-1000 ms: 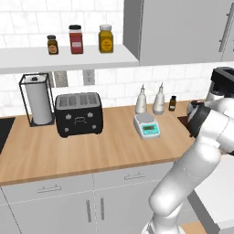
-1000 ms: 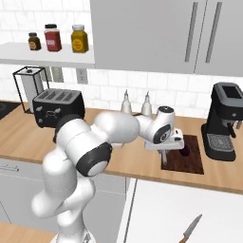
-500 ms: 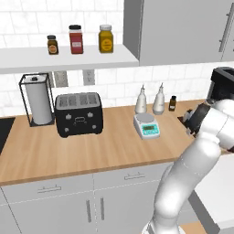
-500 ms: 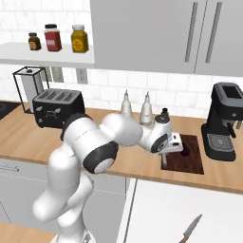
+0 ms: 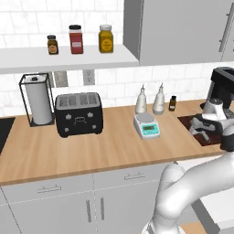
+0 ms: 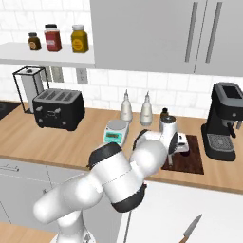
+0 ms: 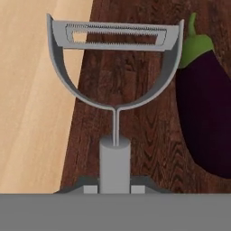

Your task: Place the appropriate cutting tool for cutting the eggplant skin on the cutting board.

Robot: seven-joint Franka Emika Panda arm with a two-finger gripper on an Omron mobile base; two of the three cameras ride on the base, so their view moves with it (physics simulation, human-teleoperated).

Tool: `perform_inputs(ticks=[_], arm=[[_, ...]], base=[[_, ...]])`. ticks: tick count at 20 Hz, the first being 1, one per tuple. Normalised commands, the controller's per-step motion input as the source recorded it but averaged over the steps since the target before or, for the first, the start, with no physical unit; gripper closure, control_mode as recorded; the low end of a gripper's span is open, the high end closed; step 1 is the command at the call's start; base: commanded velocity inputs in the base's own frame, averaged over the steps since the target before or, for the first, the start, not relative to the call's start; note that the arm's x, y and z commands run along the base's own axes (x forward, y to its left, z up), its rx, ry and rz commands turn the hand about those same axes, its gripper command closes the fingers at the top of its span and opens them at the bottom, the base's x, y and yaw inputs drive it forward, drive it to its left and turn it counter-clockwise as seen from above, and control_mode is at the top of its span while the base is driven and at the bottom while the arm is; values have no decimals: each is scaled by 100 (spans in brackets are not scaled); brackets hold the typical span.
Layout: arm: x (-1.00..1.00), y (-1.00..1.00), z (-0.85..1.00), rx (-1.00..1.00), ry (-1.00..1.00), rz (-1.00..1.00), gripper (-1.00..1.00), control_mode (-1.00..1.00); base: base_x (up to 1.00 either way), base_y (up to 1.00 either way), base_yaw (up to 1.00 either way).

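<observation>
The peeler is held over the cutting board, its U-shaped metal head and blade forward and its shaft running back between the finger tips; the jaws are closed on it. Most of the head is seen against the dark board, while its left corner overhangs the light counter past the board's left edge. The eggplant lies on the board just beside the head, green stem forward; whether the two touch cannot be told. The gripper is seen low over the near end of the board, left of the coffee machine. From here the likely faults are judged to be two: if release is made this near the edge, the peeler may come to rest partly on the counter; and if the hand is lowered or shifted toward the eggplant, the vegetable may be nudged and rolled. Compared with a second ago, the arm has been folded much closer to the right base camera, and the gripper has been brought lower over the board.
</observation>
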Motion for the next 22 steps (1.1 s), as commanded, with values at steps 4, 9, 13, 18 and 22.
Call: perform_inputs(ticks=[4, 9, 13, 18, 22], arm=[[0, -1, -13, 0, 0, 0, 100, -100], [0, 0, -20, 0, 0, 0, -100, -100], [0, -12, -6, 0, 0, 0, -100, -100], [0, -27, 3, 0, 0, 0, -100, -100], [-12, -16, 61, 2, 0, 0, -100, -100]], base=[[0, 0, 0], [0, 0, 0], [0, 0, 0], [0, 0, 0], [0, 0, 0]])
